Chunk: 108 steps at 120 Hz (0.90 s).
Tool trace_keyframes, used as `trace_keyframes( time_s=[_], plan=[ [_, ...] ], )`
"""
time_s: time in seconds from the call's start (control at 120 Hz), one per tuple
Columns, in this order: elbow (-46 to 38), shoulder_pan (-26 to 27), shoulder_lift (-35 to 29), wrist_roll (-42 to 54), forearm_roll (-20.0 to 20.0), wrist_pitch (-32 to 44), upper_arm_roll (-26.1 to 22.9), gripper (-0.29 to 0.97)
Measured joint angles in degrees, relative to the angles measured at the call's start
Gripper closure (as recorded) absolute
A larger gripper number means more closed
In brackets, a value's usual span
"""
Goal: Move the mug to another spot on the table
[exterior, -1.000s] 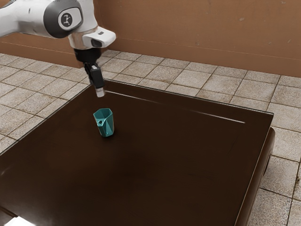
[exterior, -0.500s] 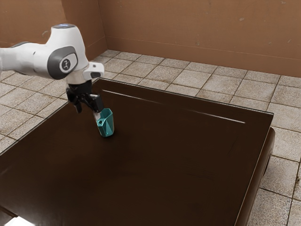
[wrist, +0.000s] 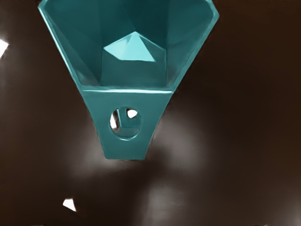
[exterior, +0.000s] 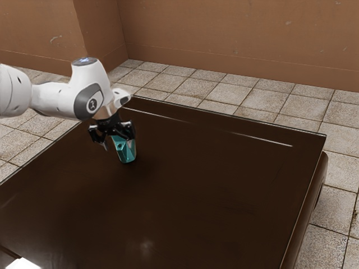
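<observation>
Teal and faceted, the mug (exterior: pixel 125 149) is seen upright on the dark brown table (exterior: pixel 224 185), in the part of the top towards the exterior view's left and not far from the far edge. The black gripper (exterior: pixel 118 141) is lowered over the mug's upper part. Its fingers are spread apart, one on each side of the rim, and they are not seen to press on the mug, so nothing is held. The white arm (exterior: pixel 56 98) is brought in from the exterior view's left, bent low over the table's corner. In the wrist view the mug (wrist: pixel 127 70) is looked into from above: its angular inside and a pointed bottom are shown, and the flat handle (wrist: pixel 124 125) with a round hole is turned towards the camera. Around the mug the glossy table top (wrist: pixel 244 117) is seen, with pale reflections and a few small bright spots on it. Beyond the table, a floor of beige stone tiles (exterior: pixel 252 95) and a brown wall (exterior: pixel 252 33) are shown, both well apart from the mug.
</observation>
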<state>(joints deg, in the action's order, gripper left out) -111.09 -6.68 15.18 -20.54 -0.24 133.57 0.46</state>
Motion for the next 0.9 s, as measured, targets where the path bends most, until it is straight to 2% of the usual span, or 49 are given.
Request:
trace_keyframes(
  time_s=[0.117, 0.258, 0.492, 0.7, 0.8, 0.9],
  plan=[
    [-3.63, 0.14, 0.82, -3.66, 3.75, 7.01, 0.18, 0.18],
    [-3.01, -0.03, 3.36, -7.28, 6.36, 12.09, 0.16, 0.21],
    [0.59, -1.45, 9.06, -11.7, 6.85, 15.59, 0.16, 0.27],
    [0.99, -1.41, 10.68, -14.44, 6.77, 16.65, 0.16, 0.3],
    [0.98, -1.46, 10.71, -15.45, 6.75, 16.85, 0.16, 0.45],
    [0.95, -1.29, 10.58, -16.34, 7.2, 16.93, 0.17, 0.52]
  ],
)
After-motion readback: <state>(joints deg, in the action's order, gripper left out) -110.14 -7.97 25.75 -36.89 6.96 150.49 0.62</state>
